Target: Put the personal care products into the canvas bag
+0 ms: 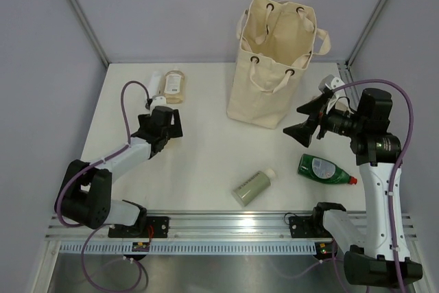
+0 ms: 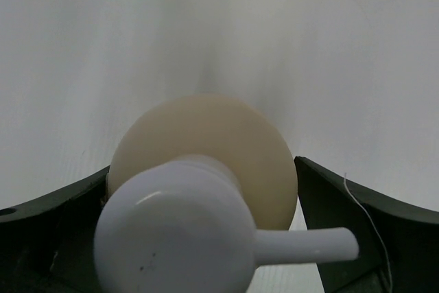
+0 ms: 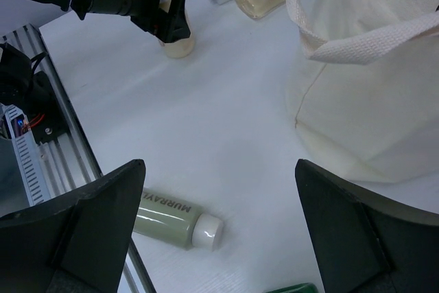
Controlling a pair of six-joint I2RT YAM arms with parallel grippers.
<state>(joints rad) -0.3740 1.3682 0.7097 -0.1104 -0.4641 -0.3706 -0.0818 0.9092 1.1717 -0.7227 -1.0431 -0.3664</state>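
My left gripper [image 1: 163,123] is open around a cream-peach pump bottle [image 2: 212,135] with a white pump head [image 2: 171,238]; the fingers are on either side of it just above the table. It also shows in the right wrist view [image 3: 177,46]. My right gripper [image 1: 307,125] is open and empty, in the air beside the canvas bag [image 1: 274,60]. A sage green bottle [image 1: 252,186] and a dark green labelled bottle [image 1: 324,169] lie near the front edge. The sage bottle [image 3: 171,217] lies below the right gripper [image 3: 219,169]. An amber-beige bottle [image 1: 173,85] and a white tube [image 1: 154,81] lie at the back left.
The bag stands upright and open at the back centre, strap handles drooping over its rim. Grey walls enclose the table on three sides. A metal rail [image 1: 226,221] with the arm bases runs along the front edge.
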